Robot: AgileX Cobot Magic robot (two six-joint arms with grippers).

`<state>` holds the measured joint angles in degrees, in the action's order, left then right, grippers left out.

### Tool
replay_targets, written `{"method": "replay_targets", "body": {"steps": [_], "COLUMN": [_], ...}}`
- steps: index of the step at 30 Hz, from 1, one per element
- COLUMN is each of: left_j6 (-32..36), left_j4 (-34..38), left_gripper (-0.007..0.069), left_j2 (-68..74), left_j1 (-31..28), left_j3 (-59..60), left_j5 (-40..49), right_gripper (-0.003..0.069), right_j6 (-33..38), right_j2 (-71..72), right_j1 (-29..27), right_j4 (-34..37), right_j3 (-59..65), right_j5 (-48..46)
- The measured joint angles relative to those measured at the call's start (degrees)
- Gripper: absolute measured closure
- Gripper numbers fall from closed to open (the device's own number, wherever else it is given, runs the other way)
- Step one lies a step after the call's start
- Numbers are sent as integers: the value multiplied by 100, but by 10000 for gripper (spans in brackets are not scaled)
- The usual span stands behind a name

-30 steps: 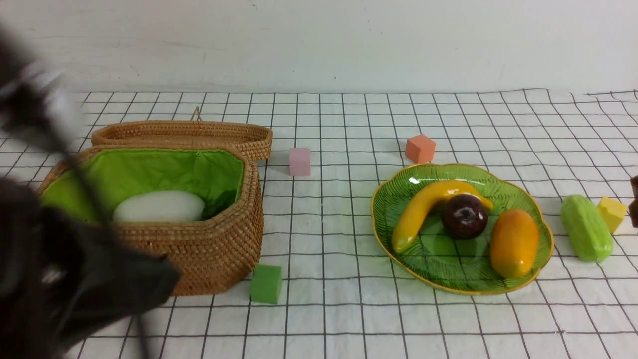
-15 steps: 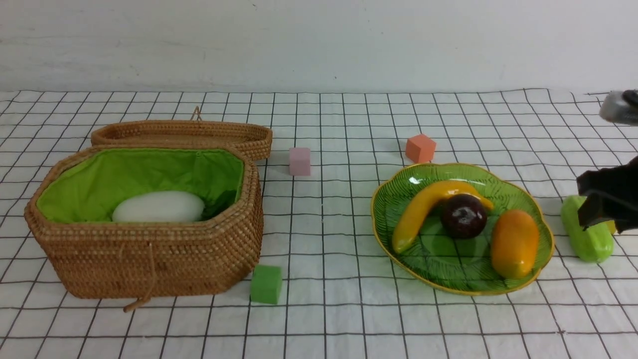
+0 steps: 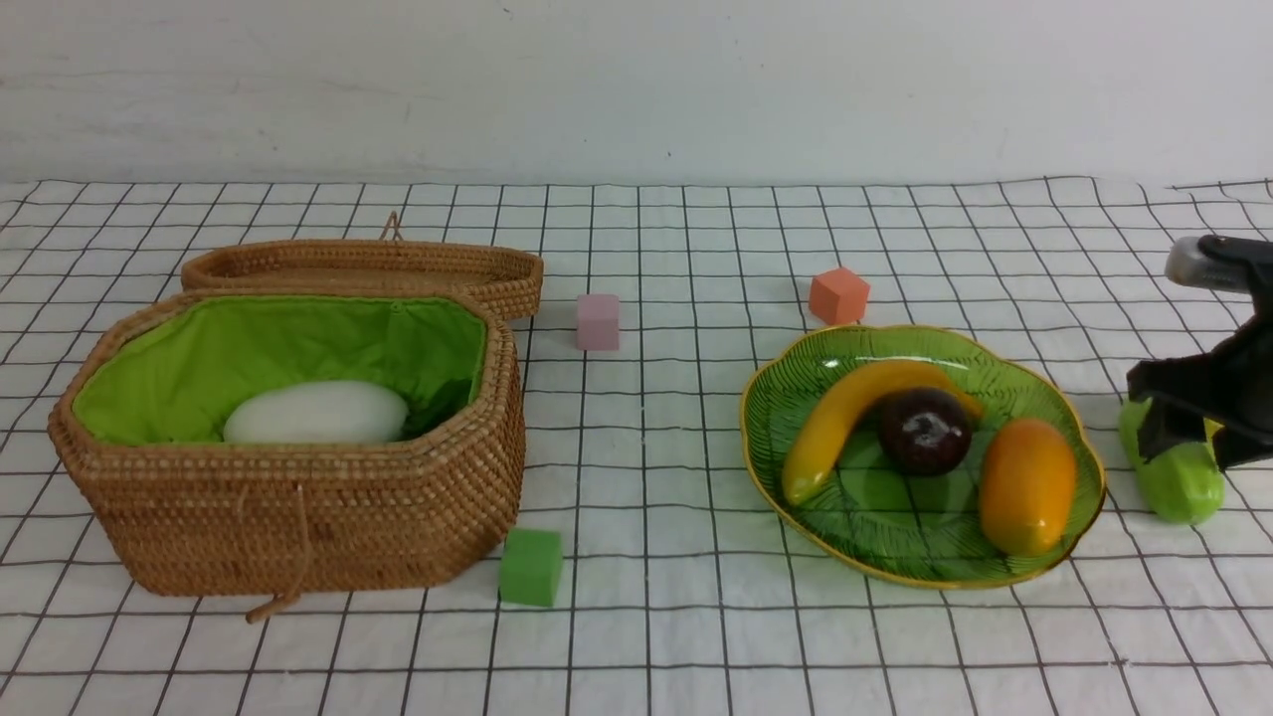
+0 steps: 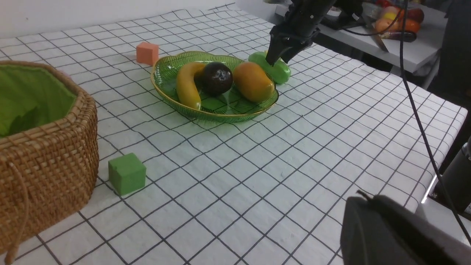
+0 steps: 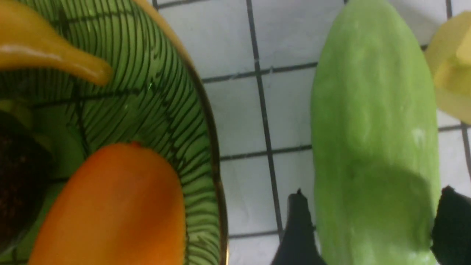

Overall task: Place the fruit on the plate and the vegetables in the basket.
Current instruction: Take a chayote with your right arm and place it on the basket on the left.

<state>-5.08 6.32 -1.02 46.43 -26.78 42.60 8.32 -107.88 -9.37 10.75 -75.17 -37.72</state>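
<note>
**Fruit plated, one cucumber still on the cloth**

A white cloth ruled in black squares covers the table under a bare pale wall. At 9 o'clock sits the basket (image 3: 298,517), with its lid (image 3: 363,267) lying behind it and the white radish (image 3: 316,413) already on the green lining. At 3 o'clock the plate (image 3: 875,502) holds the banana (image 3: 845,418), the mangosteen (image 3: 925,430) and the mango (image 3: 1026,484), so the fruit half looks finished. What is left, by my reading, is the cucumber (image 3: 1179,487), lying just off the plate's 3 o'clock rim. The long red vegetable shows nowhere (it may lie low in the basket; I cannot tell).

The right gripper (image 3: 1196,445) straddles the cucumber with its fingers spread wide, one on each side, not yet pinching. The left gripper (image 4: 390,232) is out of the front view, with its jaws closed.

A second ago the left arm blurred across the 8 o'clock corner before the basket — it has since cleared out. The right gripper, then barely at the frame's edge, has come in over the cucumber, which has not shifted.
</note>
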Motion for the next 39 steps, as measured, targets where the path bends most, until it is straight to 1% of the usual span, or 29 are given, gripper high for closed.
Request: {"method": "replay_targets", "body": {"steps": [5, 11, 14, 17, 20, 25, 27, 29, 32, 34, 35, 36, 39], "left_j6": [0, 0, 0, 0, 0, 0, 0, 0, -166, -538, -643, -1068, -2059], "left_j4": [0, 2, -43, -115, -212, -386, -554, -632, -1026, -1440, -1488, -1853, -2816], "left_gripper": [638, 638, 638, 638, 638, 638, 638, 638, 638, 638, 638, 638, 638], "left_j2": [0, 0, 0, 0, 0, 0, 0, 0, 0, 0, 0, 0, 0], "left_j1": [0, 0, 0, 0, 0, 0, 0, 0, 0, 0, 0, 0, 0], "left_j3": [252, 276, 276, 276, 276, 276, 276, 276, 276, 276, 276, 276, 276], "left_j5": [-294, -907, -1130, -1175, -1180, -1180, -1180, -1180, -1174, -1082, -1051, -923, -649], "right_gripper": [133, 130, 146, 202, 208, 208, 208, 208, 208, 208, 208, 208, 208], "right_j6": [0, 5, 5, 5, 5, 5, 5, 5, 64, 487, 487, 906, 1595], "right_j2": [-345, -662, -688, -699, -673, -270, 229, 494, 1141, 1396, 1409, 1441, 1290], "right_j1": [0, 0, 0, 0, 0, 0, 48, 104, 556, 1267, 1267, 1805, 3085], "right_j4": [-6, -43, -49, -62, -64, 160, 483, 619, 972, 1262, 1290, 1495, 1821], "right_j3": [-69, -80, -105, -112, -112, -112, -112, -112, -184, -436, -471, -764, -1500], "right_j5": [223, 400, 433, 459, 410, -275, -726, -912, -1330, -1423, -1423, -1418, -1231]}}
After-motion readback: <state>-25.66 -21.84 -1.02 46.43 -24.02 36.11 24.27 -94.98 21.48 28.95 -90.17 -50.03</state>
